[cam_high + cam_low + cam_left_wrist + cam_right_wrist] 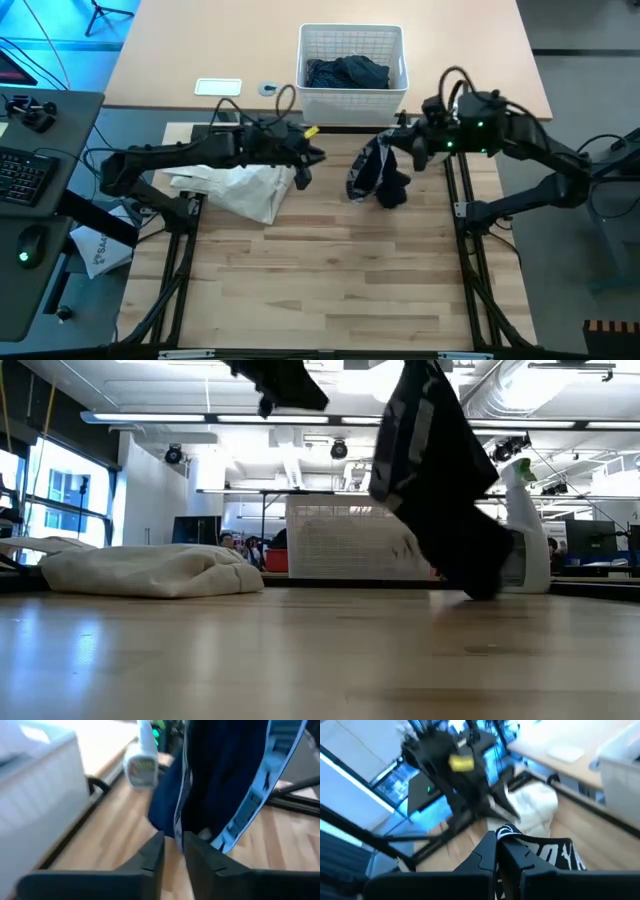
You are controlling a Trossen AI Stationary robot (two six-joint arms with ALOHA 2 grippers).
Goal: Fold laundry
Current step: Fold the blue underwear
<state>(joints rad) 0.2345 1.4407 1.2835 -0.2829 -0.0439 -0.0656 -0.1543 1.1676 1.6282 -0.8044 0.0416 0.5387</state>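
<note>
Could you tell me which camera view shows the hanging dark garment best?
The low view: the dark garment hangs full length, its lower end at the table. High view shows it bunched from above; the left wrist view shows only a blurred close-up; the right wrist view, just the pinched waistband.

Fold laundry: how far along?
Early. Nothing looks folded: the white garment lies crumpled by the left gripper, which holds nothing. In hand: the right gripper is shut on a dark garment, hanging with its lower end on the table. Left: dark clothes in the basket.
</note>
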